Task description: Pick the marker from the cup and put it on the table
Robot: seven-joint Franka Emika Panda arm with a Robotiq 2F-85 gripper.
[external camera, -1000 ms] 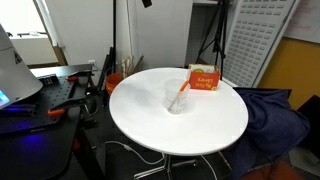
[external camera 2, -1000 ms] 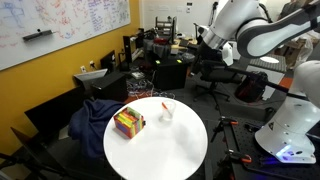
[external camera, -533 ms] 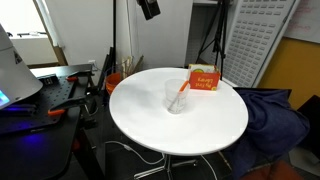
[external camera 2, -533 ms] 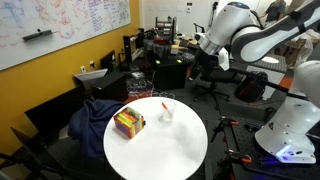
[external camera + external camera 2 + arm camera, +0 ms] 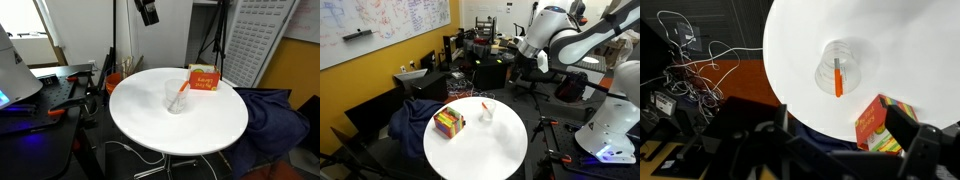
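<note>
The clear cup stands near the middle of the round white table, with the orange-red marker leaning inside it. Both exterior views show it: cup, marker, table. In the wrist view the cup with the marker lies on the table far below. My gripper hangs high above the table's back edge, well away from the cup. Its fingers are spread wide and empty. It also shows in an exterior view.
An orange-red box stands on the table just beside the cup, also seen in an exterior view and the wrist view. A dark cluttered desk is beside the table. A blue cloth lies over a chair.
My gripper has come down further into an exterior view, from the top edge towards the table. The cup, marker and box have not moved.
</note>
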